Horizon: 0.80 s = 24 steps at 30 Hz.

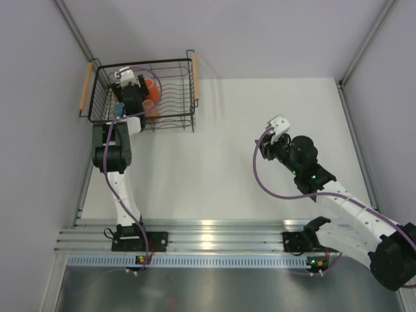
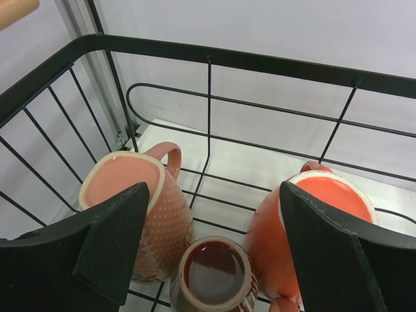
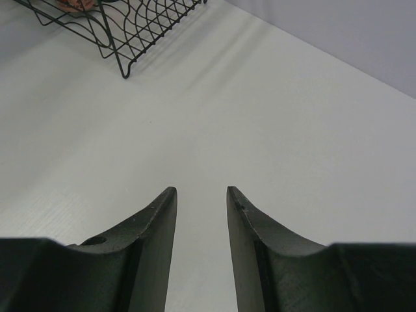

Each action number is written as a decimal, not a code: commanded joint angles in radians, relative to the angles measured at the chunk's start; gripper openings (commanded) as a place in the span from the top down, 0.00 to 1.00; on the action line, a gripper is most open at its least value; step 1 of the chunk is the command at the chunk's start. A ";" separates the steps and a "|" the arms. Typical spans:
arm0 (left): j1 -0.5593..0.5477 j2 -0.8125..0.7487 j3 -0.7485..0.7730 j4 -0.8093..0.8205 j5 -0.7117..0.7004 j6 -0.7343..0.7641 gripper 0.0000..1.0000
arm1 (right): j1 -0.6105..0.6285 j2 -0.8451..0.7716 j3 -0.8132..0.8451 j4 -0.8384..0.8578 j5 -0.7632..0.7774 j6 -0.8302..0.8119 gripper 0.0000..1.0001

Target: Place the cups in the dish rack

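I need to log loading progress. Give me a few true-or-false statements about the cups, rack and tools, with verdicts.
1. The left tool is above the rack. True.
2. The brown cup sits outside the rack. False: it stands in the rack, between the pink cup and the orange cup.
3. The right tool holds a cup. False: its jaws are apart and empty, above the table.
4. The orange cup is mouth down. True.
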 commanded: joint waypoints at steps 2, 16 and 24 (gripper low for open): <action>-0.001 -0.031 -0.005 -0.097 -0.004 -0.045 0.13 | -0.018 0.000 0.009 0.030 -0.015 0.012 0.63; 0.011 -0.392 0.095 -0.299 0.029 -0.170 0.10 | -0.016 -0.035 0.016 0.022 -0.020 0.014 0.62; -0.010 -0.547 -0.014 -0.379 0.083 -0.200 0.10 | -0.025 -0.062 0.087 -0.045 0.091 0.026 0.56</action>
